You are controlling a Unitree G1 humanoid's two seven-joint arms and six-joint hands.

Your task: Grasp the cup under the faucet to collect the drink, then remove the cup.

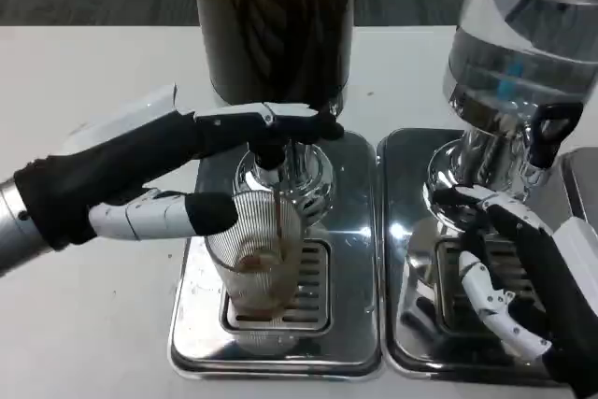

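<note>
- Right hand (523, 273), lower right of frame: fingers spread, holding nothing, above the right drip tray (411, 343).
- Cup (254, 263), lower centre, stands on the left drip tray (355, 324) beneath the faucet (271, 151).
- Left hand (159, 175), centre left: one finger (201, 212) is held above the cup, upper fingers reach over the faucet; grip cannot be confirmed.
- Dark dispenser (276, 16), top centre.

White desk (84, 324), clear ribbed cup (257, 254) with brown drink at its bottom, dark brown drink tank (276, 21), clear tank (523, 35) with a blue mark, shiny silver trays (360, 259), black-and-white hands (177, 170)
</note>
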